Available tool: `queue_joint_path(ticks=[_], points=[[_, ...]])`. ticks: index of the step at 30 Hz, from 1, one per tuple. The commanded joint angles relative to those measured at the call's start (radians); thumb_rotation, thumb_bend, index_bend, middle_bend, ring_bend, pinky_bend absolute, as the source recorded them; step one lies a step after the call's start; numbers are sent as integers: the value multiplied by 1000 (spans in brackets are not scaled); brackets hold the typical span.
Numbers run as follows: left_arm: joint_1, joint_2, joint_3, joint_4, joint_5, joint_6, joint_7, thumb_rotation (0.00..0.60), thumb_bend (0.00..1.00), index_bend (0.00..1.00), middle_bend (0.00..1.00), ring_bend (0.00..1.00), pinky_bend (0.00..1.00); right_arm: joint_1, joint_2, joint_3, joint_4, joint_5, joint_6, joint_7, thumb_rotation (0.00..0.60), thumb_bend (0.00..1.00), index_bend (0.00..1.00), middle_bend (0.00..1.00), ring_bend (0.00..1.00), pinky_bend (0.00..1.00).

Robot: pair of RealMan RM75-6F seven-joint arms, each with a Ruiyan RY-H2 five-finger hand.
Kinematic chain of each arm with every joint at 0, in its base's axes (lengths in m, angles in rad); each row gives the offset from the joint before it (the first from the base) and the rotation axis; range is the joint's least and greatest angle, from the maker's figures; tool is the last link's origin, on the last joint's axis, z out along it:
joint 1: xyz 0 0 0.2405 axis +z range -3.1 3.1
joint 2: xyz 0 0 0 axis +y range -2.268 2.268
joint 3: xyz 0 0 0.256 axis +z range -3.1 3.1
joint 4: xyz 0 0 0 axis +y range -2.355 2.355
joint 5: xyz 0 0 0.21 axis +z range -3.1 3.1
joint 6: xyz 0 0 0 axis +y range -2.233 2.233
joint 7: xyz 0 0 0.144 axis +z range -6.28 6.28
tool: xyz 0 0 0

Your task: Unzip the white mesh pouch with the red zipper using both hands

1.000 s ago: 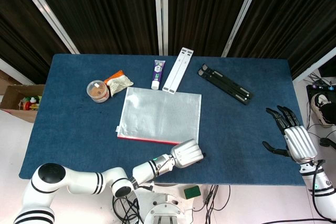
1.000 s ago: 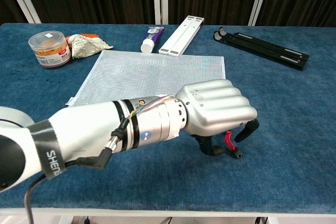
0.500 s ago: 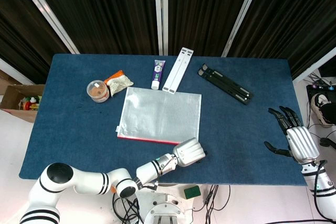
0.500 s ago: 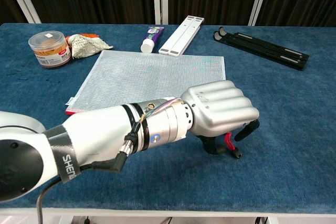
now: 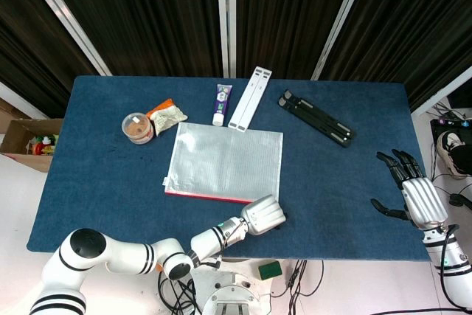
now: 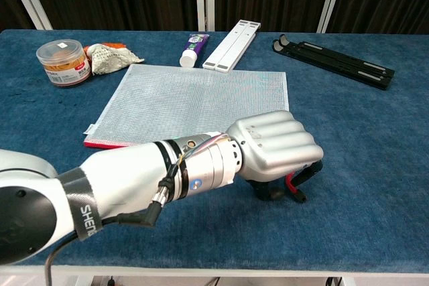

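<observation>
1. The left hand is sitting low in the chest view, fingers curled over the table.
2. The right hand is hovering at the head view's right edge, fingers spread, holding nothing.
3. The white mesh pouch is lying flat at centre frame.
4. A jar is standing at upper left.

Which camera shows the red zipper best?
The head view: the red zipper shows along the near edge of the pouch. In the chest view the left arm hides most of it.
</observation>
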Motion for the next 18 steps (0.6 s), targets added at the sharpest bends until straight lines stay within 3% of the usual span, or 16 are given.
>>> queue_joint_path(ticks=[1, 5, 13, 18], points=[[0, 1, 8, 0, -4, 5, -3, 600, 347, 515, 880, 861, 1000, 1, 0, 0, 0, 1, -2, 1, 600, 195, 72, 184, 0, 85], [4, 4, 19, -2, -11, 11, -10, 600, 399, 532, 882, 861, 1000, 2, -2, 0, -1, 1, -4, 1, 600, 195, 72, 184, 0, 85], [48, 32, 59, -59, 6, 73, -47, 600, 620, 556, 890, 862, 1000, 13, -3, 1, -2, 7, -26, 11, 600, 195, 72, 185, 0, 85], [121, 75, 91, -144, 57, 196, -103, 600, 635, 575, 892, 864, 1000, 48, 2, 4, -5, 0, -74, 20, 600, 229, 73, 188, 0, 85]])
